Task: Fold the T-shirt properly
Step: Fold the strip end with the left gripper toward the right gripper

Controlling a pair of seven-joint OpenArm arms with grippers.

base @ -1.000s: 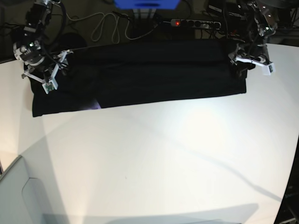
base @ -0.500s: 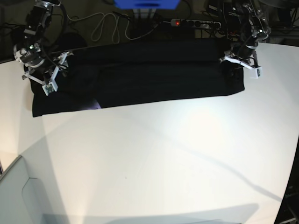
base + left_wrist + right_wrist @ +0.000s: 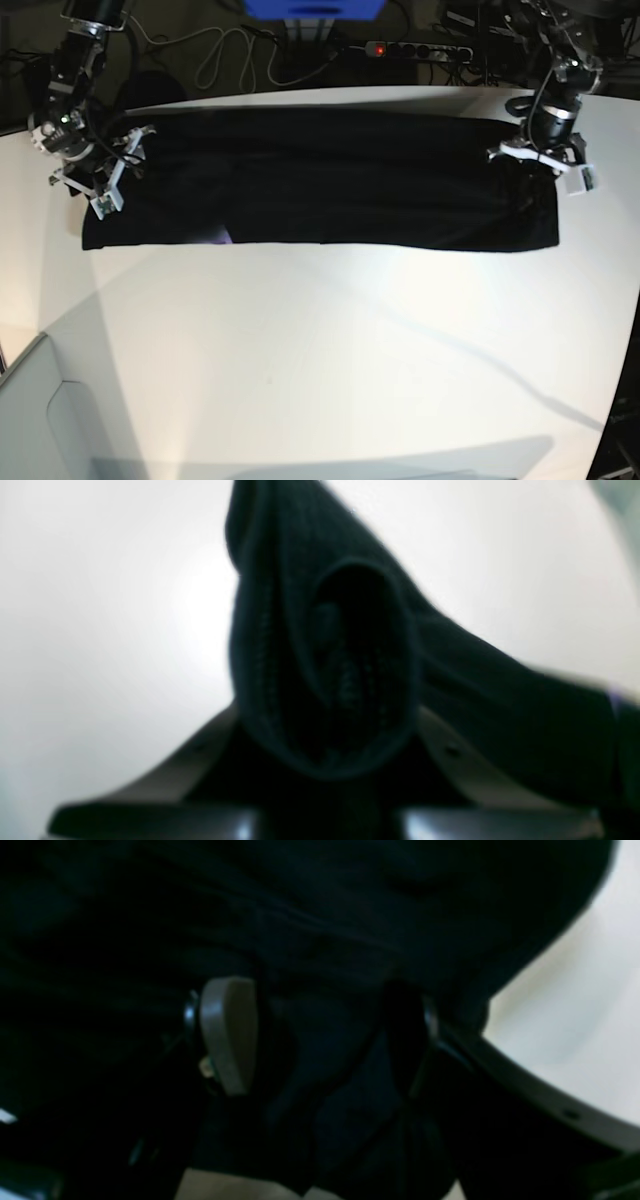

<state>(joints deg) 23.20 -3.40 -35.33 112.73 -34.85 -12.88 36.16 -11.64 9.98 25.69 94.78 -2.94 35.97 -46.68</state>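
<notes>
The black T-shirt (image 3: pixel 330 180) lies folded into a long band across the back of the white table (image 3: pixel 350 350). A small purple patch (image 3: pixel 216 237) shows at its near edge. My left gripper (image 3: pixel 541 163) is at the band's right end. In the left wrist view it (image 3: pixel 325 765) is shut on a bunched fold of the black cloth (image 3: pixel 325 670). My right gripper (image 3: pixel 104 172) is at the band's left end. In the right wrist view its grey finger pad (image 3: pixel 227 1035) and the dark opposite finger are open against the shirt (image 3: pixel 325 1040). The print is hidden.
A power strip (image 3: pixel 420 48), loose white cables (image 3: pixel 230 55) and a blue object (image 3: pixel 315 8) sit behind the table's back edge. A pale panel (image 3: pixel 50 420) stands at the front left corner.
The left arm has moved right and toward the front, pulling the shirt's right end with it. The band is now stretched longer and flatter, and its left end has shifted slightly right.
</notes>
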